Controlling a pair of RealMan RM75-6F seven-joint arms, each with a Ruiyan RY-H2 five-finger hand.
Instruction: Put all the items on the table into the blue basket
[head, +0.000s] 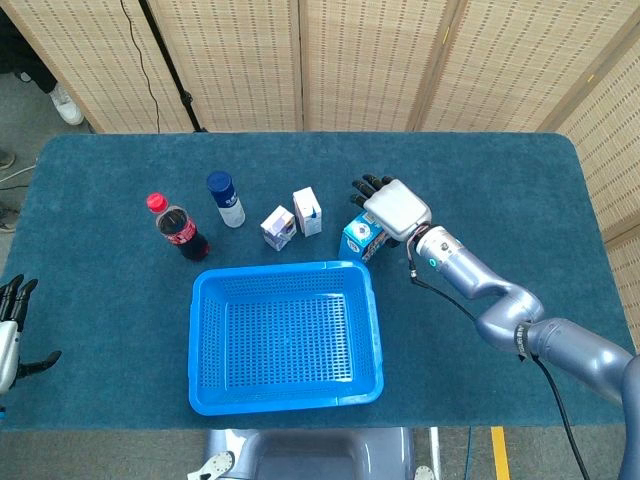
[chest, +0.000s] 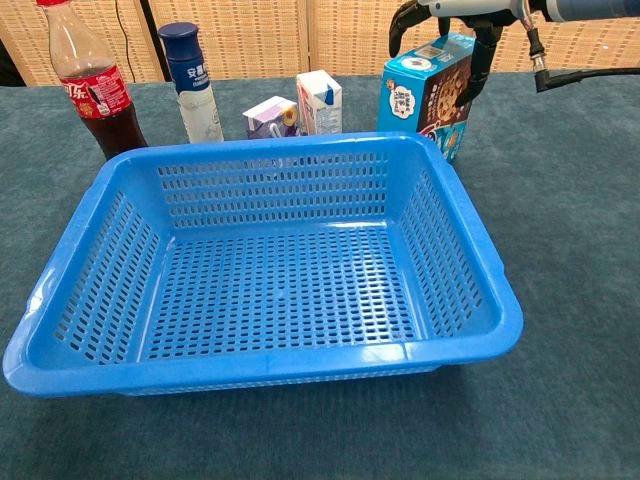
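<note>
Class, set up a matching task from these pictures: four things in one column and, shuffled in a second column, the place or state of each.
Things:
1. cola bottle
2. biscuit box
3. blue basket
4. left hand

Places or states:
A. under the right hand
B. leftmost of the row behind the basket
C. empty
D. at the table's left edge, holding nothing

Pairs: 1-B, 2-A, 3-C, 4-D

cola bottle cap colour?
Red, on the cola bottle; clearest in head view.

Woven screens (head: 300, 60) behind, grey floor (head: 30, 110)
</note>
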